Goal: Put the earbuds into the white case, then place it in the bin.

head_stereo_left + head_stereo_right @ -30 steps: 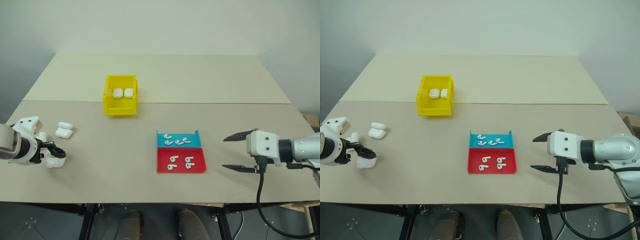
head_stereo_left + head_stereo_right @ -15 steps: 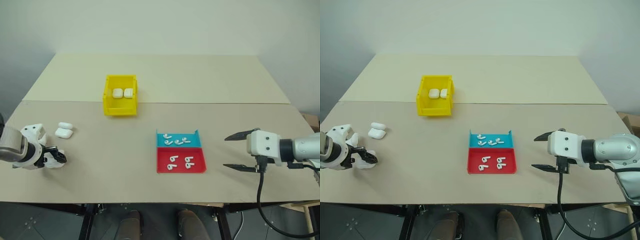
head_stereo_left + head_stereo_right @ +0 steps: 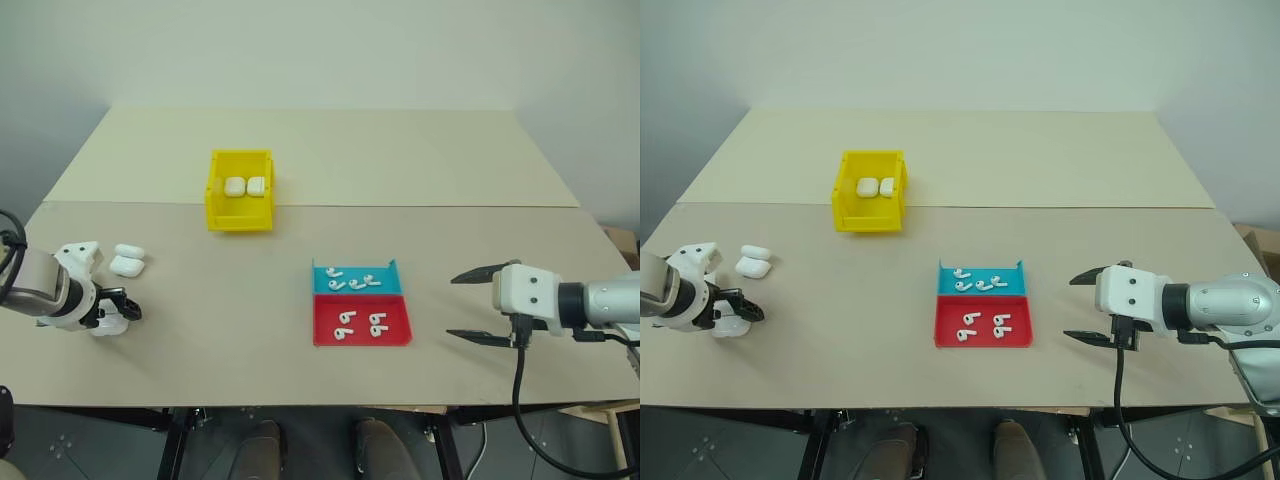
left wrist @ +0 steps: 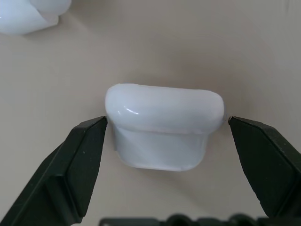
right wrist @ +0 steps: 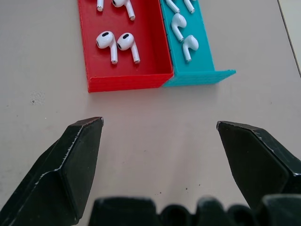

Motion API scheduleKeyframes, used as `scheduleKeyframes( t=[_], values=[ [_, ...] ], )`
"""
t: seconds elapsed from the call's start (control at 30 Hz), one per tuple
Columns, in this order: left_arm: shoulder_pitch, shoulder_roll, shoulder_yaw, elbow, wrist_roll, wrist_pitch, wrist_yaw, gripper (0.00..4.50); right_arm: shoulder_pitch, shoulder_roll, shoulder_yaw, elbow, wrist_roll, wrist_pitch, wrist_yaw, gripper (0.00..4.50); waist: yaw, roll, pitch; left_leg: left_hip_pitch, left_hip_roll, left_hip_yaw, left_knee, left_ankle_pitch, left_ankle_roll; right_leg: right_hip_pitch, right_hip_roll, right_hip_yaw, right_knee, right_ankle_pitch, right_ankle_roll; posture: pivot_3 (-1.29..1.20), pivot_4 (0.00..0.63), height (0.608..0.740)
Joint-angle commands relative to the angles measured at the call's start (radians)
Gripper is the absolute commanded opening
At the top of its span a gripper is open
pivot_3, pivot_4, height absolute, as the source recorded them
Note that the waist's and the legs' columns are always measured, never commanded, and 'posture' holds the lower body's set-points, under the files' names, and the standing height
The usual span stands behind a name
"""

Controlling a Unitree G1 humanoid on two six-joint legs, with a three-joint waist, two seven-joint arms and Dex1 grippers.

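Here my left tool [image 4: 164, 136] straddles the small glossy white rounded case [image 4: 163, 125] on the bench [image 3: 240, 300], fingers wide and gripping nothing, ready to close, while my right tool [image 3: 478, 306] waits open and empty near the earbud trays [image 3: 362, 303].

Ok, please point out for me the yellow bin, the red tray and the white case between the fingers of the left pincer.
yellow bin [image 3: 239, 214]: left eye view, on its front wall.
red tray [image 3: 362, 340]: left eye view, on its front rim.
white case [image 4: 163, 123]: left wrist view, on the middle of its body.
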State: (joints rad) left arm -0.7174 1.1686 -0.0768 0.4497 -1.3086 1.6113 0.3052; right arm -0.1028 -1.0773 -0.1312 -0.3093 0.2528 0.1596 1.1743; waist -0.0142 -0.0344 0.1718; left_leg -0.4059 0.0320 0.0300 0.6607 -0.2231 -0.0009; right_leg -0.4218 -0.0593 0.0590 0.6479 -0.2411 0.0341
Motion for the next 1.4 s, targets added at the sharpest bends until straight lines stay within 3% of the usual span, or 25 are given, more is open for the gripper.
scheduleKeyframes(
  t=[0.03, 0.63, 0.73, 0.83, 0.97, 1.13, 1.27, 1.4],
  values=[
    [-0.018, 0.022, -0.022, -0.010, 0.004, 0.003, -0.026, 4.50, 0.001, -0.009, -0.032, -0.026, -0.005, -0.003, -0.014, 4.48, 0.000, 0.000, 0.000, 0.000, 0.000, 0.000, 0.000, 0.000, 0.000, 0.000, 0.000, 0.000, 0.000, 0.000, 0.000, 0.00, 0.150, 0.740],
    [0.017, 0.033, -0.045, -0.053, 0.072, 0.003, -0.087, 4.50, 0.010, 0.001, -0.017, -0.025, -0.033, -0.013, -0.027, 4.48, 0.000, 0.000, 0.000, 0.000, 0.000, 0.000, 0.000, 0.000, 0.000, 0.000, 0.000, 0.000, 0.000, 0.000, 0.000, 0.00, 0.150, 0.740],
    [0.019, 0.040, -0.055, -0.056, 0.073, 0.003, -0.105, 3.89, 0.015, -0.001, -0.021, -0.031, -0.032, -0.003, -0.031, 4.50, 0.000, 0.000, 0.000, 0.000, 0.000, 0.000, 0.000, 0.000, 0.000, 0.000, 0.000, 0.000, 0.000, 0.000, 0.000, 0.00, 0.150, 0.740],
    [0.036, 0.048, -0.054, -0.074, 0.093, 0.003, -0.112, 2.94, 0.020, -0.001, -0.024, -0.033, -0.033, -0.006, -0.032, 4.50, -0.001, 0.000, 0.000, 0.001, 0.000, 0.000, 0.000, 0.000, 0.000, 0.000, 0.000, 0.000, 0.000, 0.000, 0.000, 0.00, 0.150, 0.740],
    [0.034, 0.045, -0.037, -0.082, 0.111, 0.003, -0.125, 2.78, 0.021, 0.002, -0.021, -0.032, -0.036, -0.009, -0.040, 4.50, -0.003, 0.000, 0.000, 0.001, 0.000, 0.000, 0.000, 0.000, 0.000, 0.000, 0.000, 0.001, 0.001, 0.000, 0.000, 0.00, 0.150, 0.740],
    [0.015, 0.039, 0.031, -0.257, 0.136, 0.003, -0.146, 2.78, -0.002, -0.003, -0.016, -0.010, -0.044, -0.019, -0.043, 4.50, 0.000, -0.001, 0.000, 0.000, 0.000, 0.000, 0.000, 0.000, 0.000, 0.000, 0.001, 0.001, 0.001, 0.000, 0.000, 0.00, 0.150, 0.740],
    [0.003, 0.066, 0.102, -0.534, 0.155, -0.026, -0.287, 2.78, -0.063, -0.026, -0.026, 0.011, -0.029, -0.012, -0.020, 4.50, 0.003, -0.002, 0.000, -0.001, 0.000, 0.000, 0.001, 0.000, 0.000, 0.000, 0.000, 0.001, 0.000, 0.000, 0.001, 0.00, 0.150, 0.740],
    [0.224, 0.035, 0.211, -0.910, 0.321, -0.430, -0.512, 2.78, -0.181, -0.066, -0.014, 0.016, 0.008, 0.030, 0.037, 4.50, 0.000, 0.002, -0.001, -0.001, 0.000, 0.002, 0.000, 0.000, -0.001, 0.000, -0.001, 0.002, -0.002, 0.000, 0.001, 0.00, 0.150, 0.740]
  ],
)
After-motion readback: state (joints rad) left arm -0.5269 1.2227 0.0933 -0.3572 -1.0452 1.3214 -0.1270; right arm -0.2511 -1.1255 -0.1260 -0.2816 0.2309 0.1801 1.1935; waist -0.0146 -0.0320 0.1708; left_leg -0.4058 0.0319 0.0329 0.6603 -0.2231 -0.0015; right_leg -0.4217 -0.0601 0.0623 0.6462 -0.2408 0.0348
